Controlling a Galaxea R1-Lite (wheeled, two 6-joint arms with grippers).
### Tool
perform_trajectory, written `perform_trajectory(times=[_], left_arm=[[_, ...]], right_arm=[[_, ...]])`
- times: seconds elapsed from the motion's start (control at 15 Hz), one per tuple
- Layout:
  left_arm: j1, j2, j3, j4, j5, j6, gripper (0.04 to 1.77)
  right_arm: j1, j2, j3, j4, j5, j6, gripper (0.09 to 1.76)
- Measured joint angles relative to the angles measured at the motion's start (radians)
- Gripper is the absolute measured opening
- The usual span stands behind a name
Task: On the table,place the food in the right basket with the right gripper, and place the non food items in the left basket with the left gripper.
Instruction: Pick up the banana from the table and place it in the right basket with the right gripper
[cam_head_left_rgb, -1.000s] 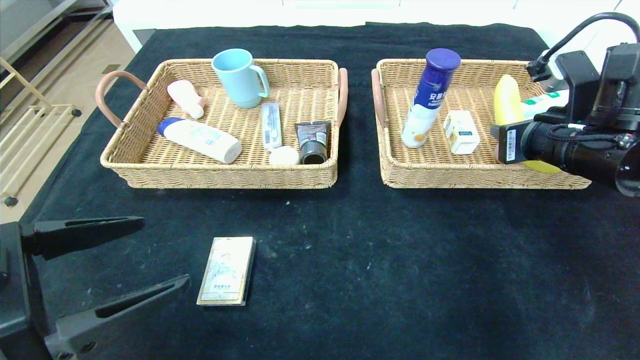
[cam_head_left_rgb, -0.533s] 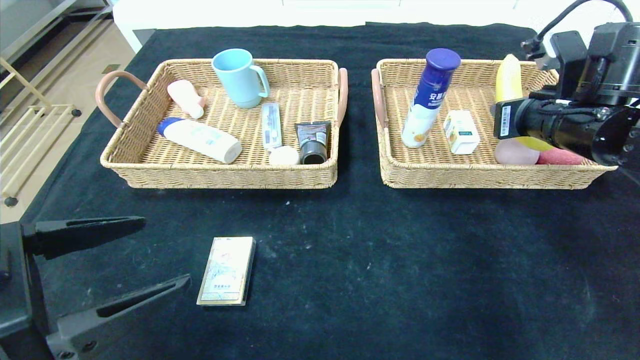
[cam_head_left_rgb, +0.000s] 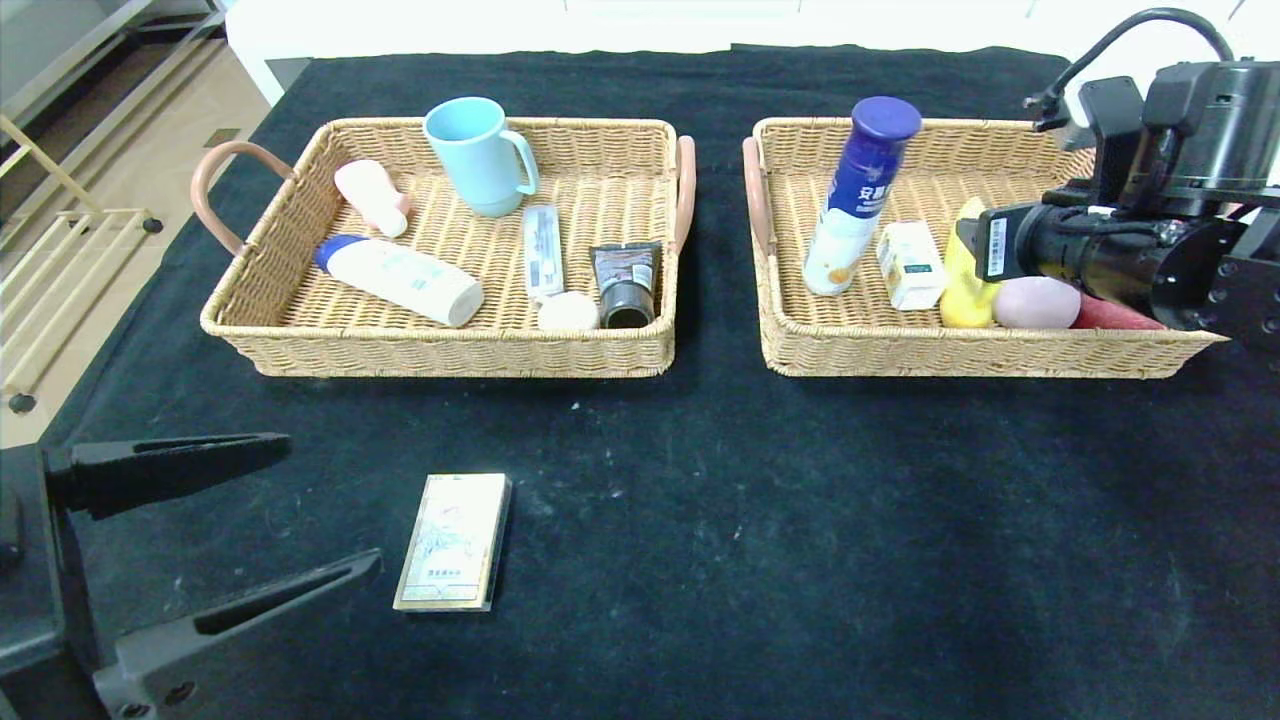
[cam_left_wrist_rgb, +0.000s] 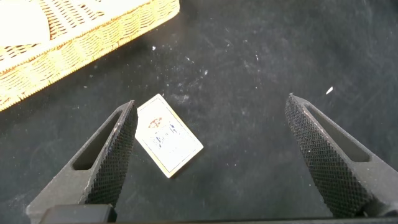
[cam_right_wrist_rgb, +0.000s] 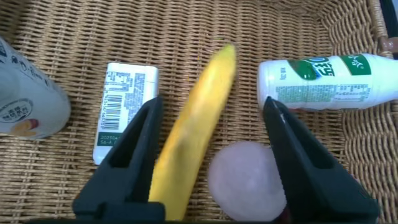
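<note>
A yellow banana (cam_head_left_rgb: 962, 285) lies in the right wicker basket (cam_head_left_rgb: 950, 355), between a small white box (cam_head_left_rgb: 908, 265) and a pink round item (cam_head_left_rgb: 1035, 302). My right gripper (cam_right_wrist_rgb: 211, 102) is open well above the basket floor. Its fingers straddle the banana (cam_right_wrist_rgb: 193, 130) and the pink item (cam_right_wrist_rgb: 249, 180) without gripping either. A flat cream card box (cam_head_left_rgb: 453, 540) lies on the black table, in front of the left basket (cam_head_left_rgb: 450, 350). My left gripper (cam_head_left_rgb: 330, 503) is open and empty at the near left, with the card box (cam_left_wrist_rgb: 168, 134) just beyond its fingers.
The right basket also holds an upright blue-capped bottle (cam_head_left_rgb: 855, 195), a white green-labelled bottle (cam_right_wrist_rgb: 329, 81) and a red item (cam_head_left_rgb: 1115, 315). The left basket holds a blue mug (cam_head_left_rgb: 480, 155), a white bottle (cam_head_left_rgb: 400, 280), tubes and small items.
The banana has gone from standing high at my right gripper to lying flat in the right basket. The right gripper has moved left. The white box has shifted slightly left.
</note>
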Motion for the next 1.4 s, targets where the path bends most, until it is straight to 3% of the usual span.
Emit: perform_trajectory(times=[0.53, 0.87, 1.4], left_arm=[[0.0, 0.0, 0.0, 0.0, 0.0, 0.0, 1.72], [0.0, 0.001, 0.003, 0.001, -0.013, 0.0, 1.72], [0.001, 0.007, 0.004, 0.001, -0.013, 0.0, 1.72]], right_arm=[[0.025, -0.063, 0.062, 0.006, 0.007, 0.0, 1.53], [0.116, -0.176, 0.212, 0.003, 0.015, 0.006, 1.62], [0.261, -0.406, 0.46, 0.006, 0.298, 0.001, 1.68]])
